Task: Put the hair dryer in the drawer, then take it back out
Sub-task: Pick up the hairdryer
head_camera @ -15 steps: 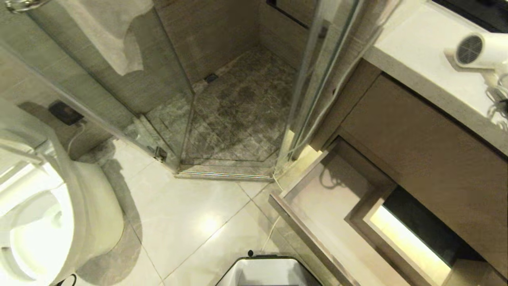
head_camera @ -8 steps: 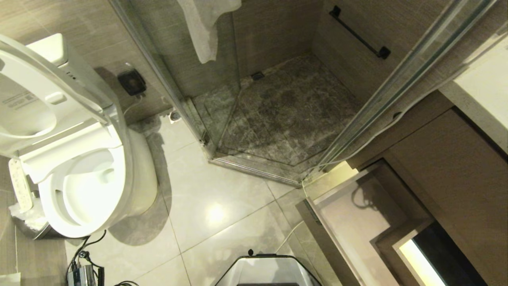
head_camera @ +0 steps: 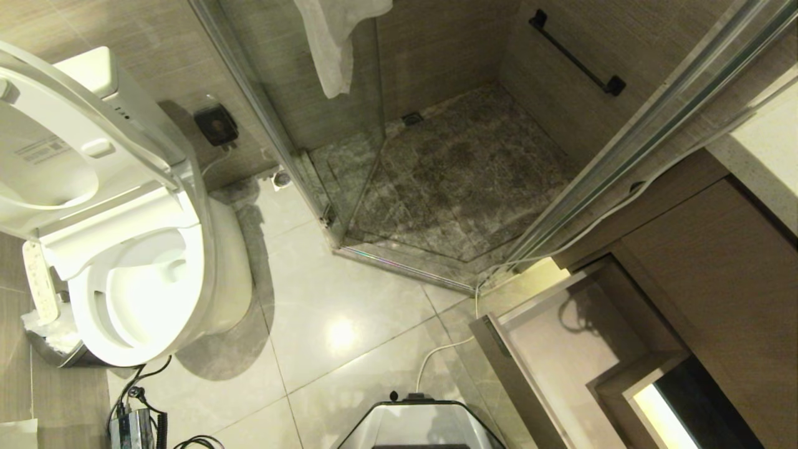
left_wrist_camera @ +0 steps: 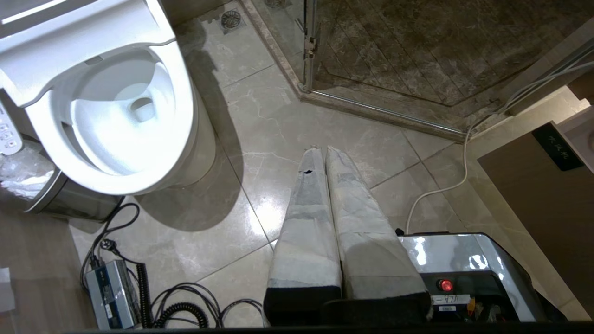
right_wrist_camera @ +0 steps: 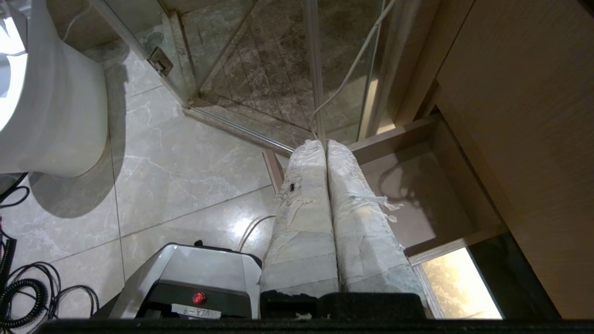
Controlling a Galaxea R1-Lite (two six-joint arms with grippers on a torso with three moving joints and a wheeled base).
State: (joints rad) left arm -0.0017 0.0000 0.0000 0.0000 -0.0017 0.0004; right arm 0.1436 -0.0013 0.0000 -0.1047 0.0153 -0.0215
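While head view shows toilet lid [head_camera: 56, 156], wrist views show both end effectors pressed together, left end effector [left_wrist_camera: 320, 149], right end effector [right_wrist_camera: 321, 143] over drawer [right_wrist_camera: 417, 199].

1 drawer [head_camera: 561, 349], 1 toilet [head_camera: 124, 249], 1 towel [head_camera: 336, 43], 2 grippers [left_wrist_camera: 320, 150] [right_wrist_camera: 320, 144].

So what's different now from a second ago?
Only the robot's view swung left: the toilet now shows fully and the hair dryer has left the picture. The drawer stays open, and both sets of fingers, left and right, remain shut and empty.
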